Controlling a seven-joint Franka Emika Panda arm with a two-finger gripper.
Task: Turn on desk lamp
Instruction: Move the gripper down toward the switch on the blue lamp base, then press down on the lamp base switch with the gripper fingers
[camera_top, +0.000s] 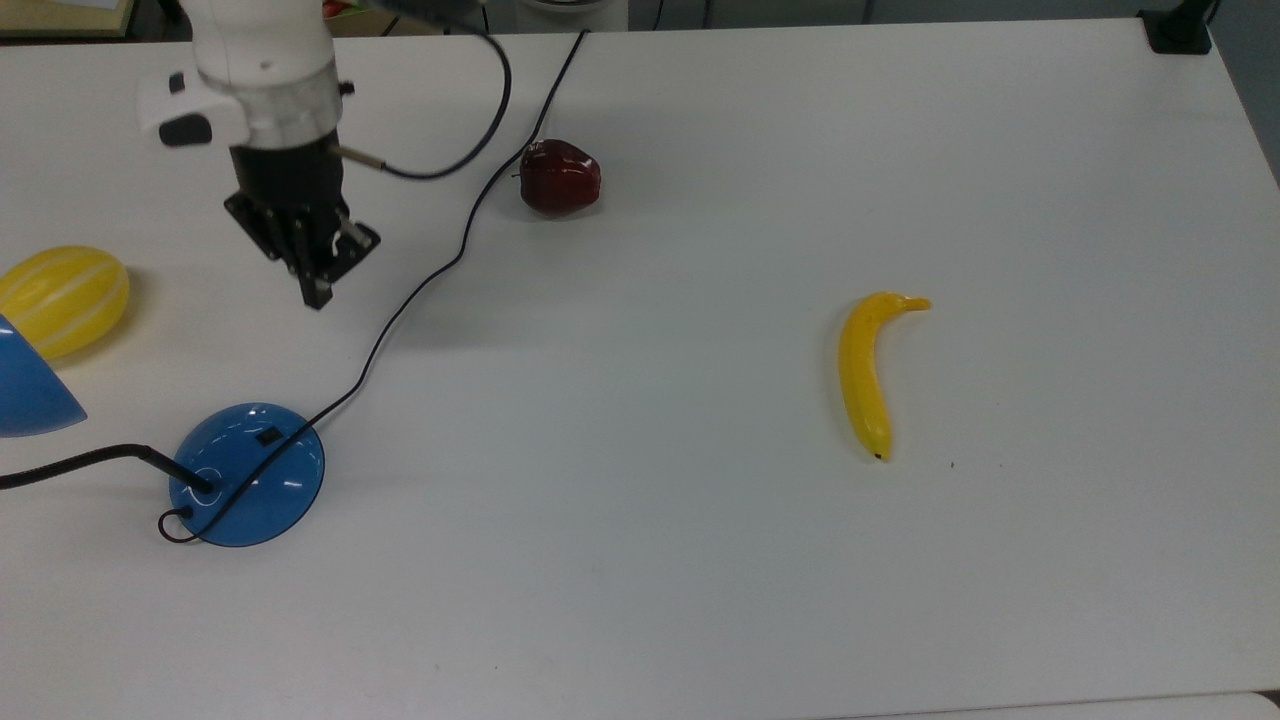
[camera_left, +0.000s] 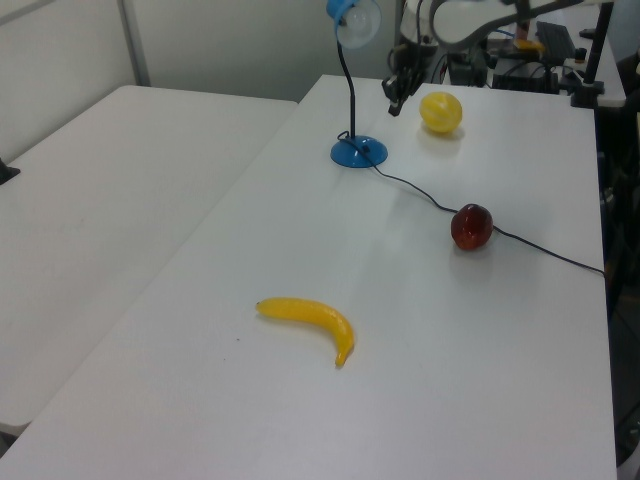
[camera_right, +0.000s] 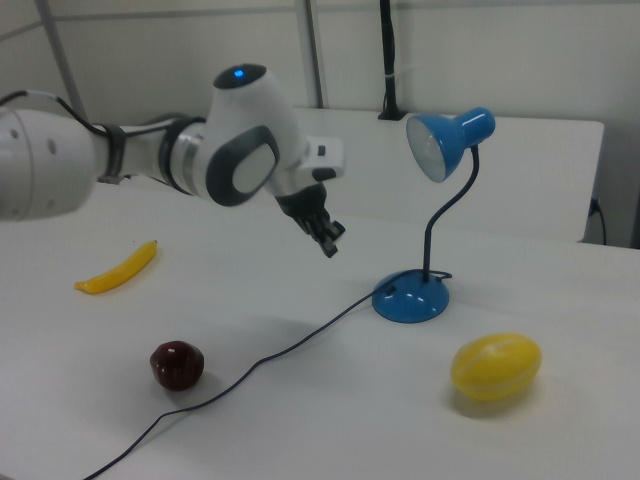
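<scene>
The gripper (camera_top: 318, 290) hangs above the table with its fingers together, holding nothing. The lamp's (camera_top: 247, 474) black switch (camera_top: 268, 436) lies below it in the top view, well apart.

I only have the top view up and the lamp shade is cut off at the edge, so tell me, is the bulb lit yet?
Observer: Not that I can tell. In the right view the desk lamp's shade faces the arm and shows no glow.
Operator: Is the gripper down at the base yet?
Observer: No. The right view shows the gripper in the air, well above the table and off to the right view's left of the blue base.
Operator: Anything near the base on the side I can't judge?
Observer: The yellow melon lies apart from the base, nearer the right view's camera.
</scene>
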